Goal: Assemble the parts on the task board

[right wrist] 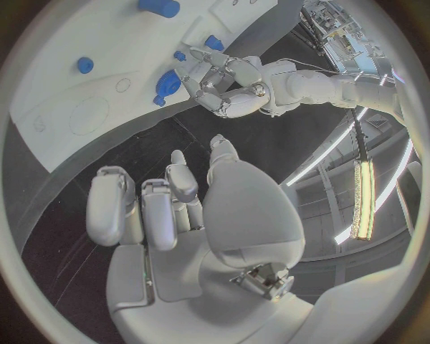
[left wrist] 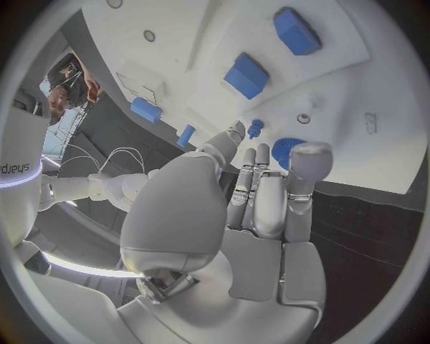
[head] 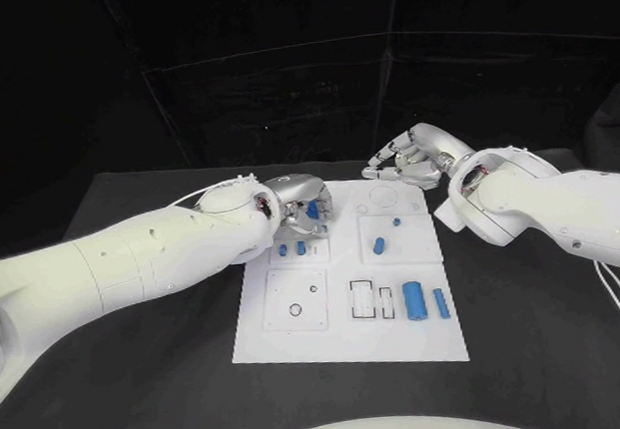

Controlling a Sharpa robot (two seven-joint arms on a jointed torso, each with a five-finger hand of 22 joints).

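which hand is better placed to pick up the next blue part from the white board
Left. The left hand hovers over the white task board's far left corner, fingers right by a round blue part. The right hand sits off the board's far edge, holding nothing.

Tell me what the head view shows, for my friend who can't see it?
Two white robot arms reach over a white board on a black table. The left hand is over the board's far left corner by a blue part; the right hand hovers just past the far edge. More blue parts lie on the board.
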